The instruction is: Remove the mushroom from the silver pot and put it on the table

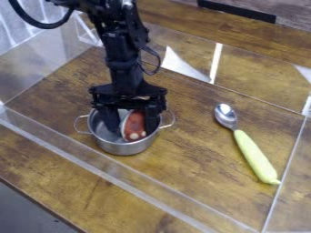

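The silver pot [125,146] stands on the wooden table [73,168], and its near wall could be knocked or dragged if the hand shifts sideways while its fingers are this low. Inside it lies the mushroom [136,126], its reddish cap toward the right of the picture, close to the wall; that tight fit could make a finger catch the rim or pinch metal along with the cap. The smooth, rounded cap might also squirt out as the fingers close, if they meet it off centre, and a lift begun on a weak hold could drop it back. The gripper [129,116] is spread wide, pointing down at the pot's mouth with its fingers about the mushroom; whether they touch it I cannot tell. Behind and above, the black arm [122,55] comes down almost upright from the far side, a cable looping beside it
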